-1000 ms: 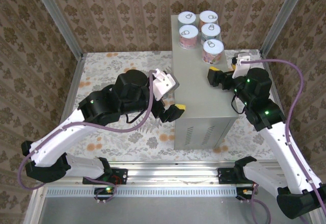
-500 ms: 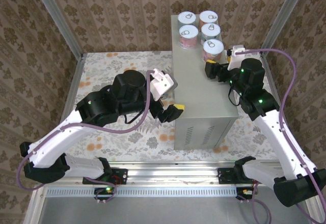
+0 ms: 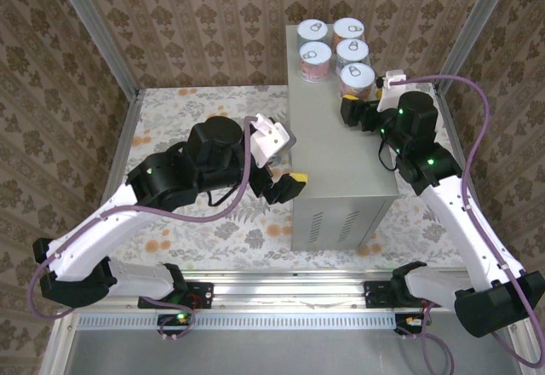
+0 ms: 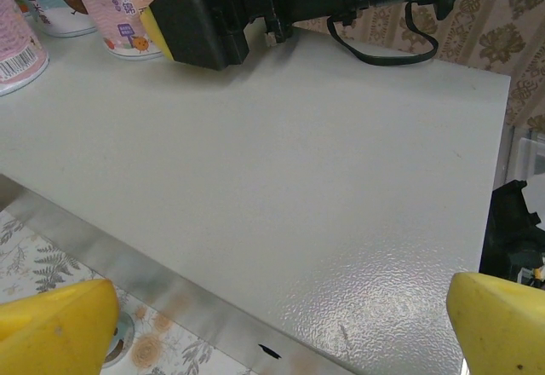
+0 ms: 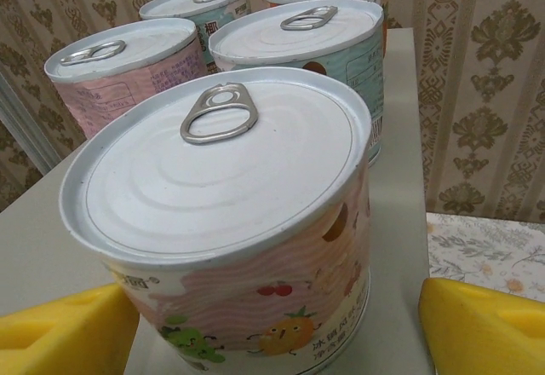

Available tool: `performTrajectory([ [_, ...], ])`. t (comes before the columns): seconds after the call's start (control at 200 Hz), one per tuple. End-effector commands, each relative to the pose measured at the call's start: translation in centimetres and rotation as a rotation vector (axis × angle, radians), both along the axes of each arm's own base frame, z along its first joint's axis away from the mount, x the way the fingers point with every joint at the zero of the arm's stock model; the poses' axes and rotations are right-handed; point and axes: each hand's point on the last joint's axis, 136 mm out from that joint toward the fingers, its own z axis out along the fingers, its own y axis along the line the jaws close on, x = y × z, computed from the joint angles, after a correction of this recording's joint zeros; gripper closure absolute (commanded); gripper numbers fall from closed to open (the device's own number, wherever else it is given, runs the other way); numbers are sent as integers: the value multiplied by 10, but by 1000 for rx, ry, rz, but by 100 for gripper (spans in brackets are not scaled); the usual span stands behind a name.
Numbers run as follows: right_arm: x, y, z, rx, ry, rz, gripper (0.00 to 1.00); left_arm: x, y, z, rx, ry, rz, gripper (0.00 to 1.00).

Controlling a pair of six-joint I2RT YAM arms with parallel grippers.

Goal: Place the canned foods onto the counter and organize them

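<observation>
Grey counter [image 3: 328, 149] carries five cans [image 3: 315, 51] clustered at its far end, packed in rows, probably to leave the near stretch free. Right gripper [image 5: 277, 328] straddles the nearest can [image 5: 221, 222], pads [image 5: 485, 324] either side with a gap on one: open, not gripping, likely set to tidy it into line. Left gripper [image 4: 277, 324] hangs wide open and empty at the counter's near-left edge.

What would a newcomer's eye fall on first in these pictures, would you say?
Five small silver-lidded tins cluster at the far end of the tall light-grey metal box. Yellow pads of the right gripper flank the nearest, pink-labelled tin. The left gripper hangs wide open at the box's left edge.
</observation>
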Motion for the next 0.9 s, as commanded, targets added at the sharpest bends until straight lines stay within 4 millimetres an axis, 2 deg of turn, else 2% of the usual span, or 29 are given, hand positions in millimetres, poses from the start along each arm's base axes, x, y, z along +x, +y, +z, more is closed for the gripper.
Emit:
performTrajectory([
  [0.0, 6, -1, -31, -18, 99, -13, 14, 1, 7, 5, -21, 1, 23, 0],
  [0.895, 8, 8, -27, -23, 76, 40, 17, 2, 9, 3, -23, 9, 32, 0],
])
